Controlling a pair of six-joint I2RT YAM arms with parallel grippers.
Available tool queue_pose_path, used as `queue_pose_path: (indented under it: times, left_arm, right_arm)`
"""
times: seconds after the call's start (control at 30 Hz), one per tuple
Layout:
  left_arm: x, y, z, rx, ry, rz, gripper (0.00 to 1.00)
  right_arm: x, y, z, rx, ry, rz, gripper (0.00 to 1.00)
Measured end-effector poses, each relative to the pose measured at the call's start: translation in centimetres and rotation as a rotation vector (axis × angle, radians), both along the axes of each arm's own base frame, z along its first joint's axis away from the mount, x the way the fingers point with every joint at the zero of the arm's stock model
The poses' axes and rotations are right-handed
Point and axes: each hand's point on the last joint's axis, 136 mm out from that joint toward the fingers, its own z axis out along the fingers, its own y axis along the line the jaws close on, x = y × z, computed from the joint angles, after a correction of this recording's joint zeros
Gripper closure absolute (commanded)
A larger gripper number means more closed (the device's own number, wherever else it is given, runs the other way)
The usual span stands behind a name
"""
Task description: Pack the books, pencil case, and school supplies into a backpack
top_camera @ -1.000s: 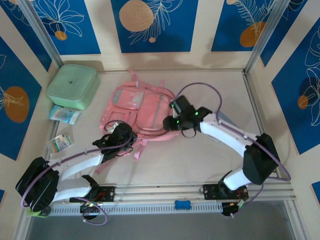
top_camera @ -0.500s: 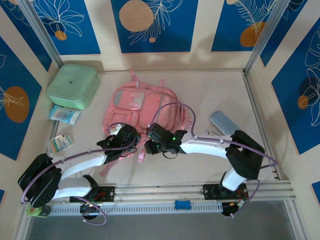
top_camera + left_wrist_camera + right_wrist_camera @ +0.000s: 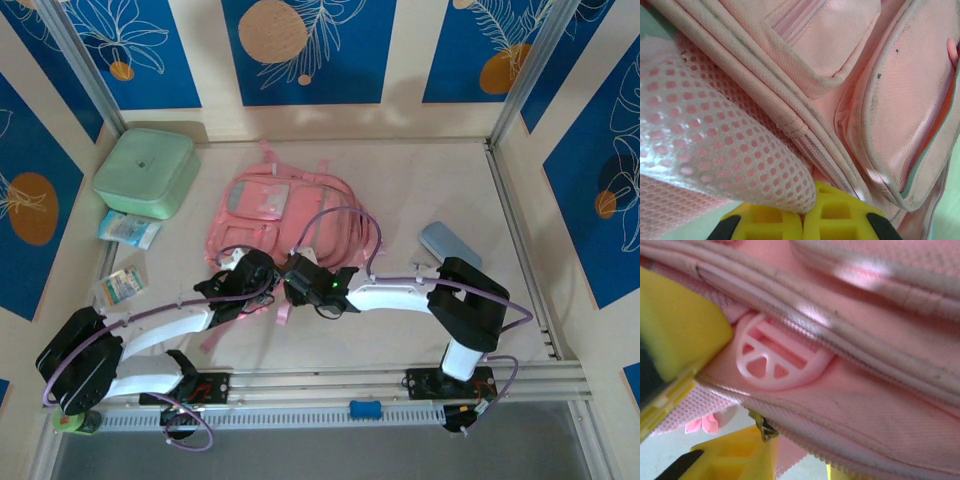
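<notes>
The pink backpack (image 3: 290, 210) lies flat in the middle of the table, straps toward the arms. My left gripper (image 3: 258, 272) sits at its near left corner. In the left wrist view the left gripper (image 3: 804, 220) is shut, its yellow pads pinching pink mesh of the backpack (image 3: 840, 75). Right beside it, my right gripper (image 3: 297, 272) is at the near edge. In the right wrist view the right gripper (image 3: 800, 470) is open around the zippered edge of the backpack (image 3: 865, 390), by a metal zipper slider (image 3: 762, 427). A pale blue pencil case (image 3: 450, 243) lies to the right. The books are out of view.
A mint-green box (image 3: 145, 172) stands at the back left. Two small packets (image 3: 128, 229) (image 3: 120, 286) lie along the left rail. Metal rails border the table on the left, right and near sides. A round pink plastic pull (image 3: 775, 357) rests on the backpack.
My right arm swung left from the backpack's right side to its near edge, beside the left gripper, and its jaws narrowed. The pencil case came into full view. The left gripper stayed put.
</notes>
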Motion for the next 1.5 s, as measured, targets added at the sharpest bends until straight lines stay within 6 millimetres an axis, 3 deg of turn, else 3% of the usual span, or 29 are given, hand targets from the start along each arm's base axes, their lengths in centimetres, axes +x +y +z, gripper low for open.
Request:
queue_pose_path:
  times: [0.33,0.47,0.67,0.87,1.07,1.3,1.5]
  left_arm:
    - [0.1,0.0,0.1,0.0,-0.007,0.004,1.0]
    - [0.1,0.0,0.1,0.0,-0.007,0.005,1.0]
    - [0.3,0.1,0.5,-0.006,-0.022,0.012,1.0]
    - [0.3,0.2,1.3,-0.017,-0.043,0.016,1.0]
    - [0.4,1.1,2.5,-0.008,-0.073,0.024,1.0]
    - [0.7,2.3,2.2,0.012,-0.05,0.017,1.0]
    - [1.4,3.5,2.0,0.008,-0.031,0.011,1.0]
  right_arm:
    - [0.8,1.0,0.1,-0.001,-0.12,0.075,0.69]
    - [1.2,1.2,-0.3,-0.02,-0.146,0.089,0.77]
    - [1.7,0.8,-0.1,-0.046,-0.179,0.076,0.97]
    - [1.3,0.3,0.5,-0.044,-0.168,0.063,1.0]
    - [0.1,-1.3,2.0,-0.031,-0.113,0.026,1.0]
    - [-1.0,-5.6,1.3,-0.082,-0.006,-0.034,1.0]
    - [-0.4,-9.5,2.5,-0.067,0.048,-0.102,1.0]
